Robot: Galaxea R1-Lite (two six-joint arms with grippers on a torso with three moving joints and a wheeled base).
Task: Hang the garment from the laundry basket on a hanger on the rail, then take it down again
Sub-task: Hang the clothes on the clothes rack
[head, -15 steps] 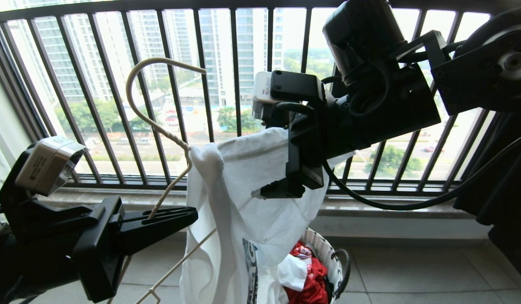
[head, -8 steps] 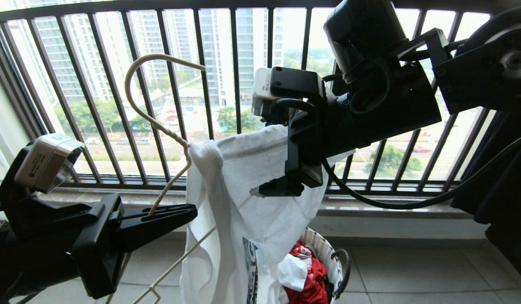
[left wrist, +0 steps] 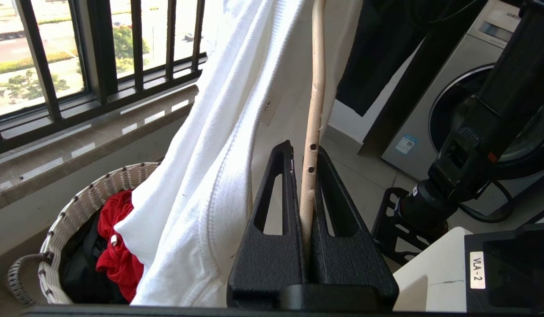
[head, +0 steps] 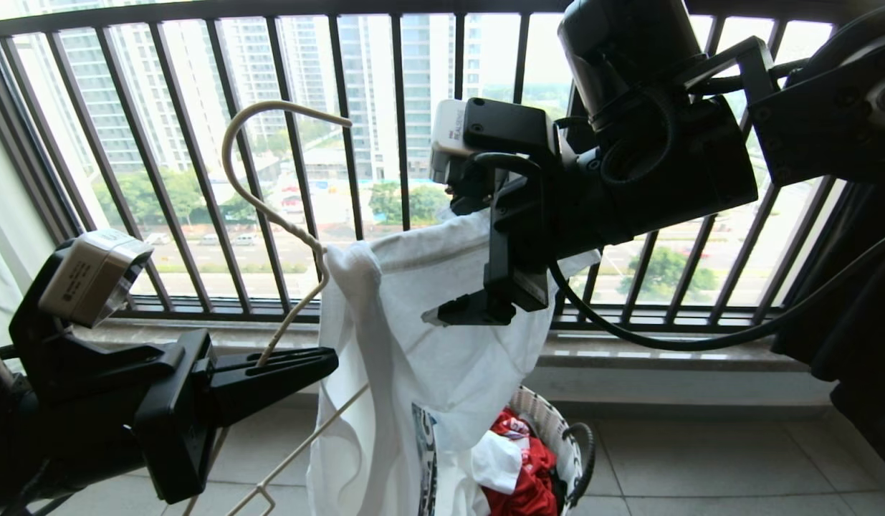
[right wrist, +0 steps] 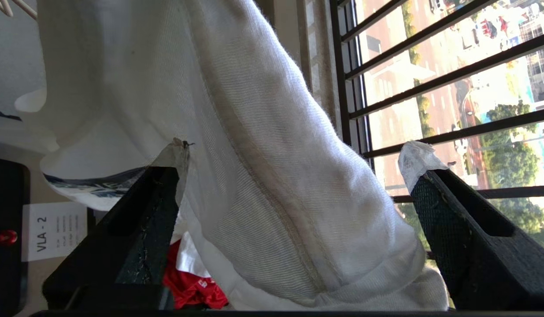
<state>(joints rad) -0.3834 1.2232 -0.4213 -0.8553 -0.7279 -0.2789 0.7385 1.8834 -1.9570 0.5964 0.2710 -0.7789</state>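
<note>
Tool [left wrist: 305,176] label "VLA-2"; garment [head: 413,322] logo seemingly illegible.

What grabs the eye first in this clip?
The white T-shirt draped over the beige wire hanger, mid-frame before the black window railing. The left end effector clamps the hanger's wire; the right end effector stands open around the shirt's fabric, above the basket.

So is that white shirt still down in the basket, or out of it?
Out. The T-shirt drapes over the wire hanger above the basket; red and black cloth remains inside.
</note>
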